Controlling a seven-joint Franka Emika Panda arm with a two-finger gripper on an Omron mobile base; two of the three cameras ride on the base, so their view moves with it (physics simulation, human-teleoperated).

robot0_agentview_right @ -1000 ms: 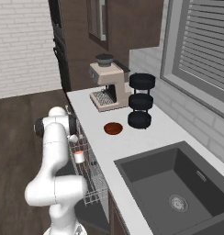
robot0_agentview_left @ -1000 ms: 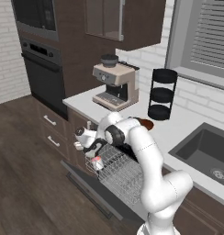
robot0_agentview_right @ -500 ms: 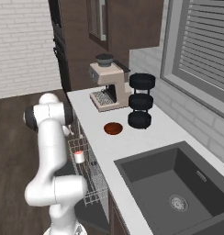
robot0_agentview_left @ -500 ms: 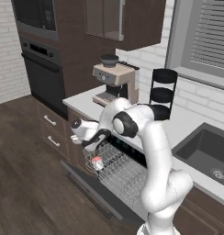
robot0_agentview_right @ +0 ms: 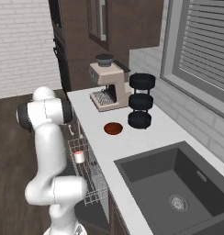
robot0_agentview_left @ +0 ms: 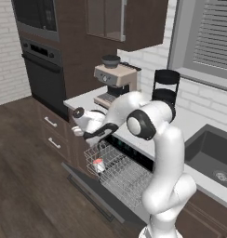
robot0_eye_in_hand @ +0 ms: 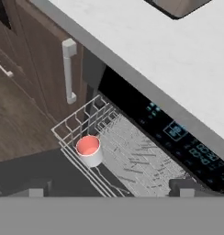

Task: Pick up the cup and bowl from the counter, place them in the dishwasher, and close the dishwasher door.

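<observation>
The white cup [robot0_agentview_left: 98, 164] [robot0_agentview_right: 79, 156] [robot0_eye_in_hand: 89, 149] with its red inside stands upright in the front left corner of the dishwasher's white wire rack [robot0_agentview_left: 121, 175] [robot0_eye_in_hand: 132, 158]. My gripper [robot0_agentview_left: 93, 136] [robot0_eye_in_hand: 111, 189] hangs open above that corner, clear of the cup, with nothing between its fingers. The dark red-brown bowl [robot0_agentview_right: 113, 129] lies on the white counter [robot0_agentview_right: 132, 149] [robot0_eye_in_hand: 146, 50] in front of the tiered stand. The dishwasher door [robot0_agentview_left: 94, 191] [robot0_eye_in_hand: 36, 170] is folded down flat, and the black control strip [robot0_eye_in_hand: 178, 132] shows under the counter edge.
A coffee machine [robot0_agentview_left: 116, 79] [robot0_agentview_right: 107, 87] and a black tiered stand [robot0_agentview_left: 165, 90] [robot0_agentview_right: 141, 101] stand at the back of the counter. The dark sink [robot0_agentview_right: 178, 183] is to the right. Brown cabinet fronts with silver handles [robot0_eye_in_hand: 68, 69] flank the dishwasher, and a black wall oven [robot0_agentview_left: 43, 69] rises beyond.
The arm has lifted the open gripper up and away from the rack. The cup stays standing in the rack's corner.
</observation>
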